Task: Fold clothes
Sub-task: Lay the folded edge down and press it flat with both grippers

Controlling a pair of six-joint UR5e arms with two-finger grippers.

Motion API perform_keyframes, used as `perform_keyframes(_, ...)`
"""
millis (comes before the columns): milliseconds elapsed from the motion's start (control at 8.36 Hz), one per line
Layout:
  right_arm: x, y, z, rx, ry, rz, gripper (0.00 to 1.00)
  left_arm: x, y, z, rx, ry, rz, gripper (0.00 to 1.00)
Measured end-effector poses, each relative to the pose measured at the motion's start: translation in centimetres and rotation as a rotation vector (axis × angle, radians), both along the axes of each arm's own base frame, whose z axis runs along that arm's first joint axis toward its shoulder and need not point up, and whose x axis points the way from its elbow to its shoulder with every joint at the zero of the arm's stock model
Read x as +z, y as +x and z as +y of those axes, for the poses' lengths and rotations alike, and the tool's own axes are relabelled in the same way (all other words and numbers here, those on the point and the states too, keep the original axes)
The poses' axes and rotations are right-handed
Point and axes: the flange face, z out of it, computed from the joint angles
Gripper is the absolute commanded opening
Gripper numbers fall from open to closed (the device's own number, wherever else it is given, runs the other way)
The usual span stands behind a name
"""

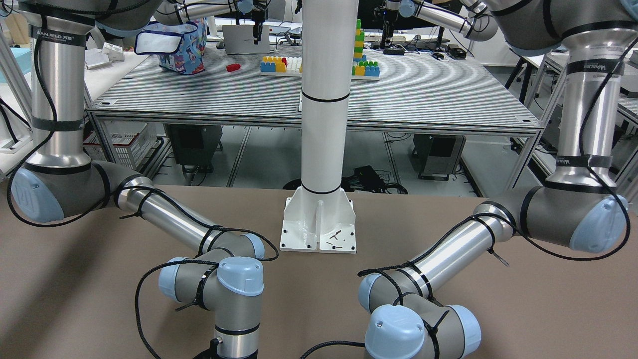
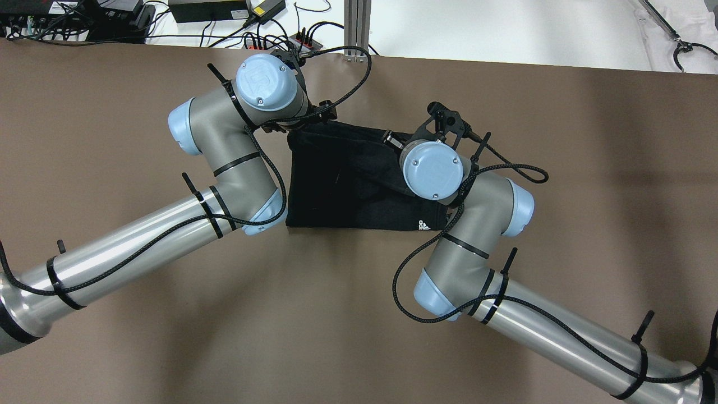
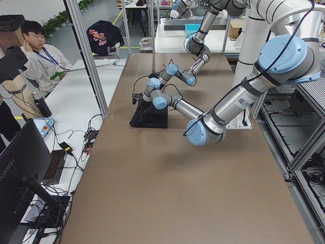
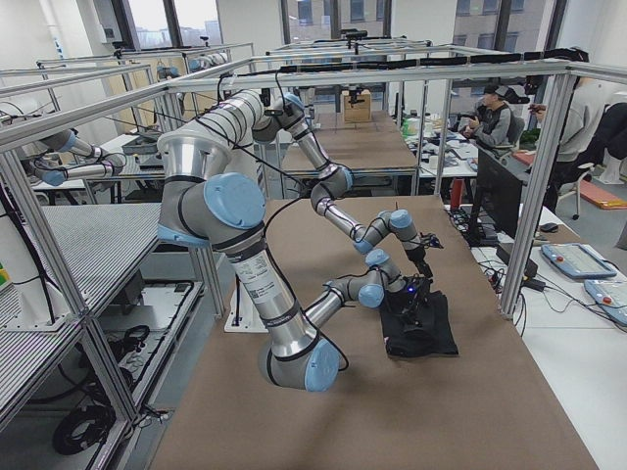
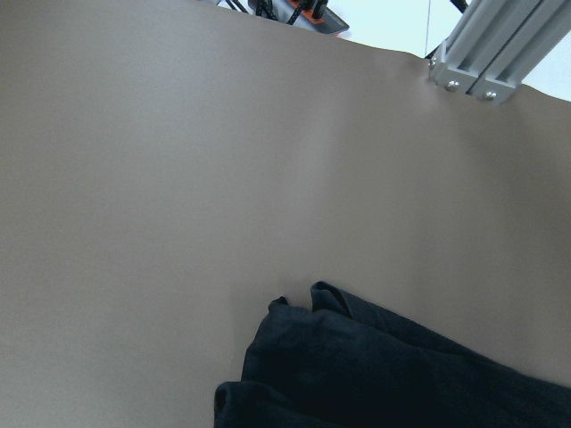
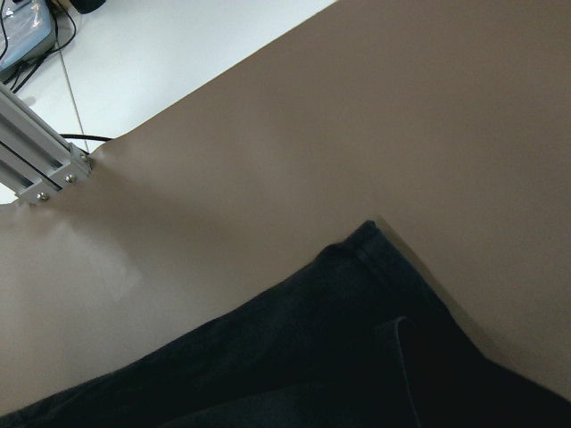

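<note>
A black garment with a small white logo lies partly folded on the brown table. It also shows in the exterior left view and the exterior right view. My left wrist hangs over its far left corner. My right wrist hangs over its right side. Both grippers are partly hidden under their wrists, so I cannot tell whether they are open or shut. The left wrist view shows a bunched edge of the cloth. The right wrist view shows a cloth corner. Neither shows fingers.
A white post base stands on the robot's side of the table. An aluminium post and cables are at the far edge. People sit beyond that edge. Bare brown table surrounds the garment.
</note>
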Motion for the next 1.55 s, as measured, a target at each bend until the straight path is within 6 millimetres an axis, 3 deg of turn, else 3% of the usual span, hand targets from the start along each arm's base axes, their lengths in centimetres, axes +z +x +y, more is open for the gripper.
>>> perform_keyframes(359, 3.2, -2.7, 3.3, 0.0, -0.035, -0.06, 0.78, 0.1, 0.0, 0.0, 0.001, 0.0, 0.0, 1.0)
perform_keyframes(598, 4.3, -3.4, 4.2, -0.005, -0.031, -0.065, 0.8, 0.2, 0.0, 0.0, 0.0, -0.001, -0.001, 1.0)
perform_keyframes(718, 4.3, -3.5, 4.4, -0.007, -0.028, -0.068, 0.56, 0.2, 0.0, 0.0, 0.0, -0.001, -0.002, 1.0)
perform_keyframes(837, 4.0, -3.6, 4.4, -0.007, -0.026, -0.072, 0.13, 0.3, 0.0, 0.0, 0.001, -0.002, -0.003, 1.0)
perform_keyframes(957, 3.6, -3.7, 4.4, -0.007, -0.023, -0.078, 0.0, 0.3, 0.0, 0.0, 0.001, -0.001, -0.003, 1.0)
perform_keyframes(1315, 2.9, -3.1, 3.7, 0.004, -0.015, -0.087, 0.0, 0.4, 0.0, 0.0, 0.0, -0.002, -0.004, 1.0)
perform_keyframes(1555, 2.7, -1.6, 2.1, 0.027, -0.007, -0.086, 0.0, 0.4, 0.0, 0.0, 0.0, -0.002, -0.005, 1.0)
